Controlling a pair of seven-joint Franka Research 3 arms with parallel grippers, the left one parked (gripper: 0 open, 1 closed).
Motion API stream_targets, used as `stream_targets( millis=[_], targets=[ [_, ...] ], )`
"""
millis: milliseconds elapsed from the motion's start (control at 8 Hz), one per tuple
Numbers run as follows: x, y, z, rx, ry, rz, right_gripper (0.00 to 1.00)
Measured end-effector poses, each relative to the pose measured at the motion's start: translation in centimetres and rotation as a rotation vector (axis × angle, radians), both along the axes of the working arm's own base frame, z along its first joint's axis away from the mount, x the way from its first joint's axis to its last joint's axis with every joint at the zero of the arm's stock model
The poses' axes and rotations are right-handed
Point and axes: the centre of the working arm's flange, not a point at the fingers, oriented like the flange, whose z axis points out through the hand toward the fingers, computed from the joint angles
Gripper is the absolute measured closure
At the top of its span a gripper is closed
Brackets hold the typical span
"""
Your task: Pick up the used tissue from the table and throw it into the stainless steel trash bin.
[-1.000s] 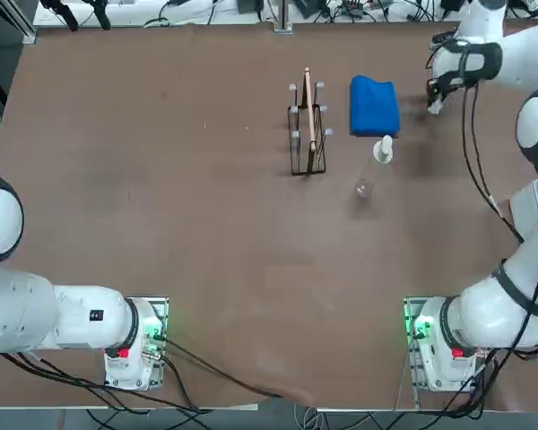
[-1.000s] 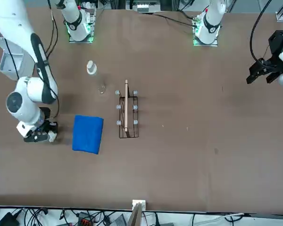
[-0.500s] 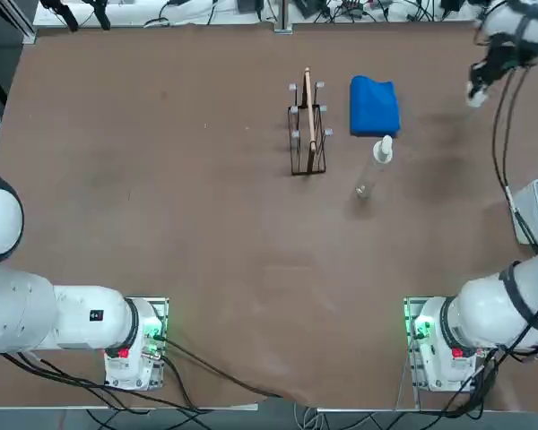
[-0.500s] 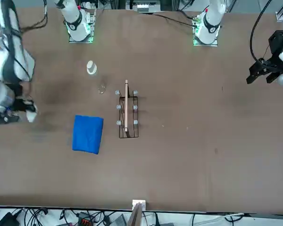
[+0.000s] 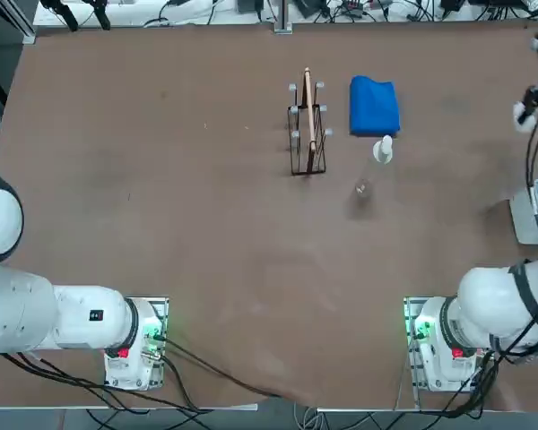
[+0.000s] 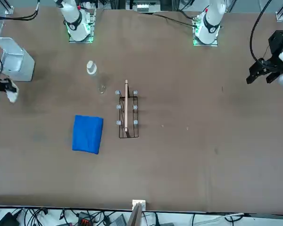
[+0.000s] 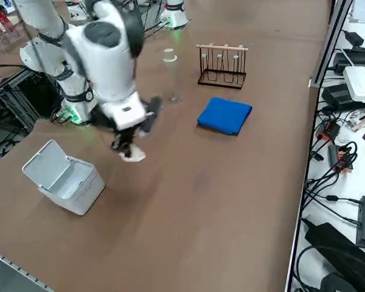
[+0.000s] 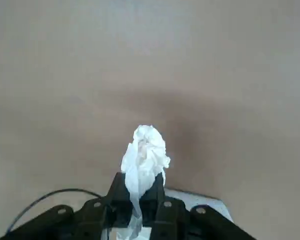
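The right gripper (image 8: 138, 200) hangs above the table (image 7: 231, 201) – its fingers pinched tight on the used tissue (image 8: 144, 156), the white wad (image 7: 134, 156) poking out below them. Just beside it stands the stainless steel trash bin (image 7: 64, 179), lid up. Farther off lie the blue cloth (image 7: 225, 115) and the wire rack (image 7: 222, 66).
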Motion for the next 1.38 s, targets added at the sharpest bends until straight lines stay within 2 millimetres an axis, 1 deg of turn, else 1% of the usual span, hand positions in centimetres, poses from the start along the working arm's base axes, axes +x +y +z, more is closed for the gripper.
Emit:
stream_targets(
  millis=[250,375,500,625,750,875,1000,1125,1250,1375],
  targets=[
    [-3.9,-4.4,-0.3,0.012,0.02,0.005,0.89],
    [-5.9,-6.0,0.3,0.001,0.027,0.006,0.89],
    [-8.1,-7.3,0.9,0.0,0.03,0.002,0.89],
    [-10.4,-8.4,1.1,0.009,0.034,-0.009,0.89],
    [-12.5,-9.2,0.7,0.023,0.042,-0.026,0.89],
    [-14.4,-10.0,-0.2,0.036,0.047,-0.035,0.89],
    [-15.8,-10.5,-1.6,0.043,0.045,-0.039,0.89],
    [-16.7,-10.6,-2.9,0.046,0.047,-0.041,0.89],
    [-17.0,-10.5,-4.0,0.05,0.056,-0.039,0.88],
    [-17.1,-10.4,-4.6,0.055,0.064,-0.037,0.75]
  ],
)
